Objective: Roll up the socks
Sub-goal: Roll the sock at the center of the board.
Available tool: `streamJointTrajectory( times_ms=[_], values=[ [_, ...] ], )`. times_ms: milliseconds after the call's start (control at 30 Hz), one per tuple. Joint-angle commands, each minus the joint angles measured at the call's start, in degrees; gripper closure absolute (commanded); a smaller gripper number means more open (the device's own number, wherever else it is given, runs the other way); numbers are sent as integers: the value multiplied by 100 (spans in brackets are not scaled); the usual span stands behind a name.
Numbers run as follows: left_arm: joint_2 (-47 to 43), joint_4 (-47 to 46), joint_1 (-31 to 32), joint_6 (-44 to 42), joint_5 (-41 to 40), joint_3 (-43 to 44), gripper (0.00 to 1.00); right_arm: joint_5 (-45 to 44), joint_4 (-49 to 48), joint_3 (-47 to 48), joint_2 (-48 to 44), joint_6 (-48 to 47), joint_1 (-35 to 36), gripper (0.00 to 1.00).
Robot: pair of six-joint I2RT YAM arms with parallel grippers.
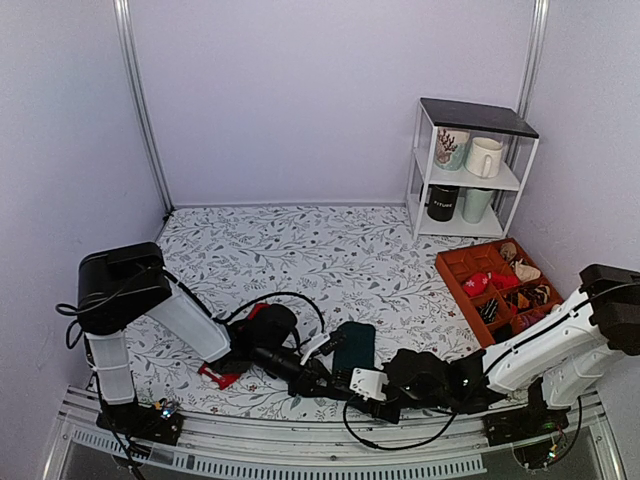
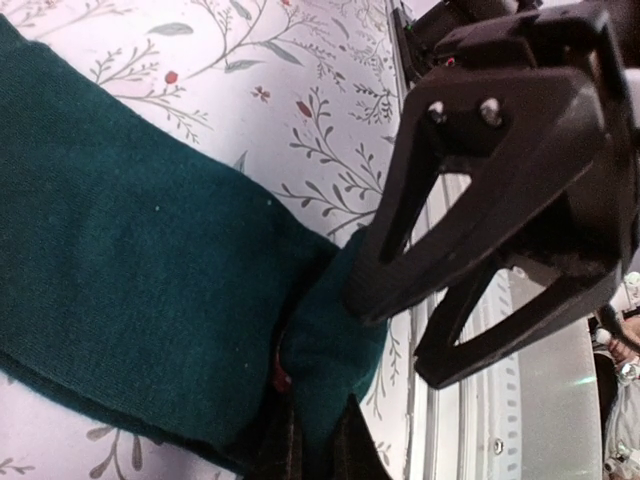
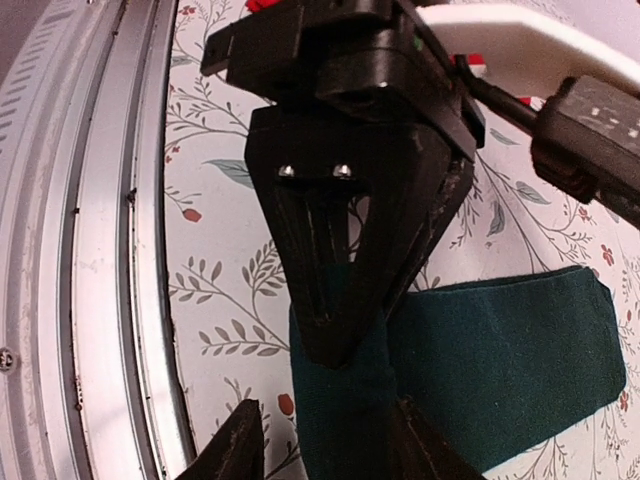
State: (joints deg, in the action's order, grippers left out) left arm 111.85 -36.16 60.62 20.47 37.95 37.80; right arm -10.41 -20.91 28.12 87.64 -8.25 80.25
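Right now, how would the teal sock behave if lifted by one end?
Probably floppy: the teal sock lies flat and bunches where the left claw pinches it. It is likely light, being thin fabric, and its knit surface seems unlikely to slip.

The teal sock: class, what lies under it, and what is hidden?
Under the teal sock lies the floral table cover. A red sliver peeks out at its pinched end; whether more red fabric lies beneath is covered.

Leaf-printed table (image 1: 330, 250) carrying four things.
A dark teal sock (image 1: 355, 347) near the front edge, red sock (image 1: 222, 376) to its left; white mug rack (image 1: 478, 117) at the back right, orange compartment tray (image 1: 455, 268) before it.
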Motion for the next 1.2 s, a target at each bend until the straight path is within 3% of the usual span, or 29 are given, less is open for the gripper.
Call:
streamJointTrajectory(
  times_ms=[0,300,400,600,800,900,1167],
  values=[
    [497,1159,-27,109,-419,-351,100,-47,7,182,471,-52,50,59],
    [468,1095,-33,73,-410,-380,100,29,177,252,1160,497,45,86],
    [240,771,-40,-5,-427,-529,82,241,351,242,1157,707,-42,95],
    [-1208,-93,36,-881,-1233,-1140,57,1964,556,76,674,1441,-684,97],
    [-2340,-1532,373,-2170,-2322,-1993,52,3924,910,272,922,2143,-1476,96],
    [-2259,-1724,402,-2598,-2210,-1885,51,4519,1055,411,1266,2471,-1734,96],
    [-937,-2191,496,-2669,-1413,-1351,51,4731,1095,426,1638,2907,-1952,96]
  ],
)
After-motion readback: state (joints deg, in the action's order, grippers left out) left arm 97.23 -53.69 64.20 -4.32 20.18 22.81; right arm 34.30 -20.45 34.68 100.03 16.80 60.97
